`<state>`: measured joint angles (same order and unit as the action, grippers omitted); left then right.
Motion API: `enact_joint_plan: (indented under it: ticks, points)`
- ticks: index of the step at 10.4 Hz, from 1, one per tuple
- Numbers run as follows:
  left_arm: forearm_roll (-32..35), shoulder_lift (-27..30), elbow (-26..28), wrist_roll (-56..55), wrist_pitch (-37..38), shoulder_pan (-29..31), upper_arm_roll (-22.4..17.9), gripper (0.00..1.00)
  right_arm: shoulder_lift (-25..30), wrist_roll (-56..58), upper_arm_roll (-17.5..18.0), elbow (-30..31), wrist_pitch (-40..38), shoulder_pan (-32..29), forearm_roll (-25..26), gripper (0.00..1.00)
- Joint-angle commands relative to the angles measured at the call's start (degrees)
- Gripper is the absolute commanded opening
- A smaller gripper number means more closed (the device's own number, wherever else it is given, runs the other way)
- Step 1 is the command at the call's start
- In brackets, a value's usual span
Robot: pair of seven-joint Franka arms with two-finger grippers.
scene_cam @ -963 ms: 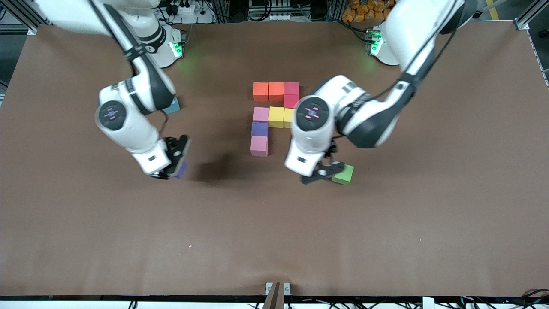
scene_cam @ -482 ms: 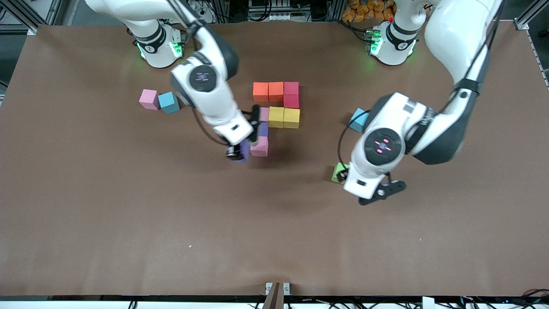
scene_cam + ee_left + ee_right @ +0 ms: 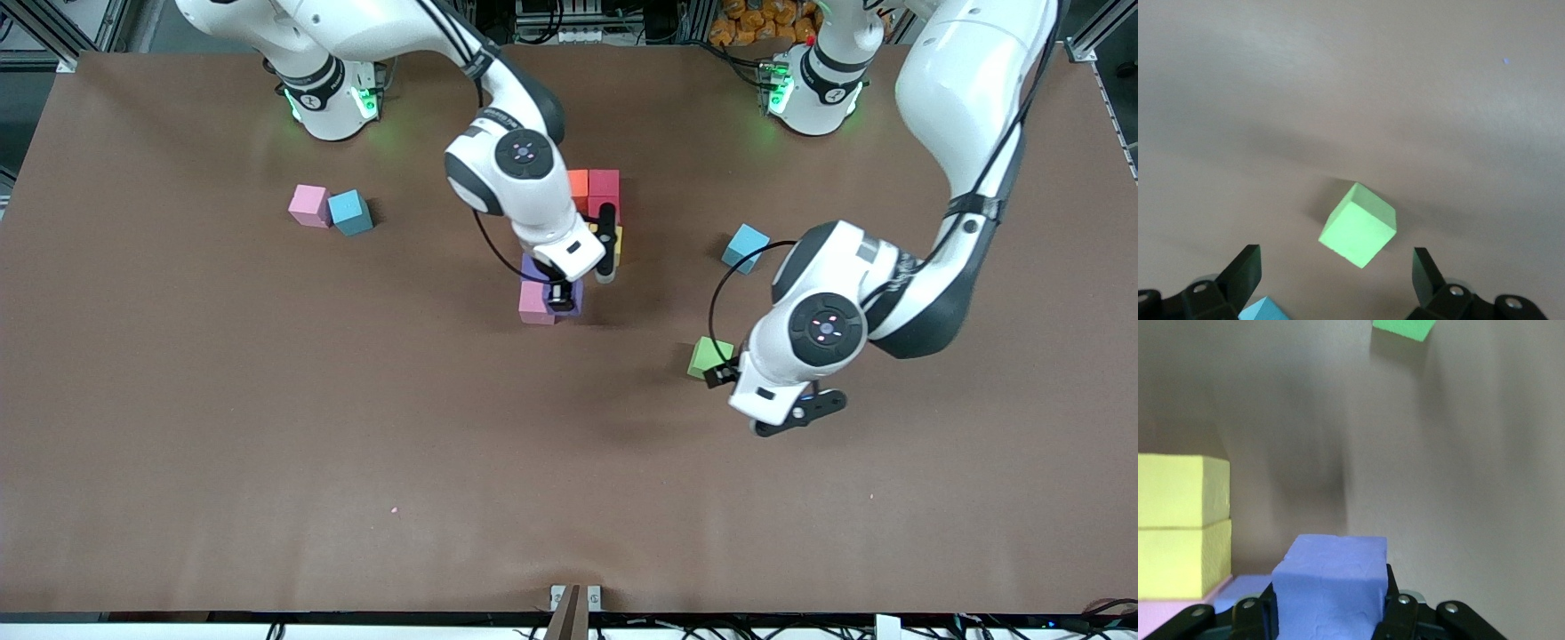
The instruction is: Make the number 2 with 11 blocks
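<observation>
The right pincer (image 3: 563, 296) is clamped on a purple block (image 3: 1330, 585), low over the spot beside the pink block (image 3: 533, 302) at the near end of the unfinished number 2 (image 3: 605, 191). If it comes down skewed, I'd expect it to shove that pink block and bend the bottom row. The left pincer (image 3: 1338, 277) hangs wide open over the green block (image 3: 709, 356), which sits apart on the surface (image 3: 267, 444), turned at an angle; a closing grip could twist it.
</observation>
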<state>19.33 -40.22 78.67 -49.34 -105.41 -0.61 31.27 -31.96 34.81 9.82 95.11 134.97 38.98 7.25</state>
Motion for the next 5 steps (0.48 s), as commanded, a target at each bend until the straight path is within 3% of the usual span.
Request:
enact_joint_plan:
  ticks: [1,3,5]
  points:
    - [0.2,3.2,8.1,6.1,-5.7,0.9,0.0,1.0,-4.1,-0.5,-2.6,-2.7,-0.2,2.3,-0.6,0.53]
    - [0.4,3.5,10.5,14.6,-7.3,3.0,0.8,1.0,-6.3,-0.5,-2.7,-3.6,0.4,2.7,-0.6,0.53]
    - [2.5,3.9,15.1,16.0,-14.4,2.9,1.1,1.0,-6.5,-0.5,-2.7,-3.6,2.0,2.9,-0.7,0.53]
